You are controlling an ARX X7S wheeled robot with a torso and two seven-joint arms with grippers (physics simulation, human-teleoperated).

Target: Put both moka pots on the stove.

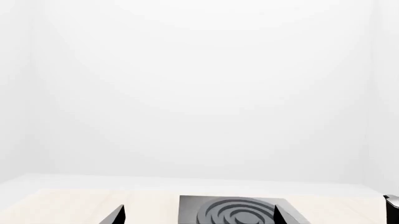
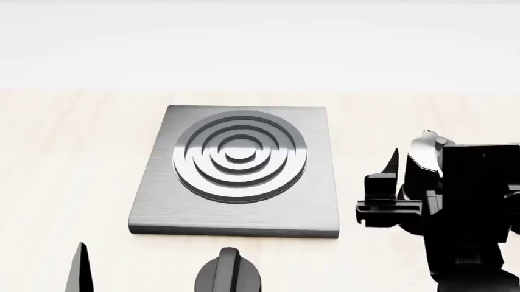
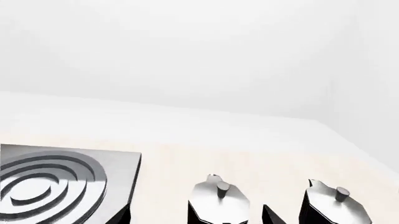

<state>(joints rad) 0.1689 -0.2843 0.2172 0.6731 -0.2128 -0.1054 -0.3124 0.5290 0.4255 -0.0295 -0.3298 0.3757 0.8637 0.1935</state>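
Right tool (image 2: 396, 182) is seen with jaws parted, gripping nothing; both moka pots (image 3: 219, 201) are stood just ahead; left tool's (image 1: 198, 215) jaws parted before the stove (image 2: 235, 173).

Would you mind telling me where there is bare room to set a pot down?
The stove is bare, burner included. Bare tabletop lies on its left. The right side is crowded: both moka pots stand there, with the right gripper alongside.
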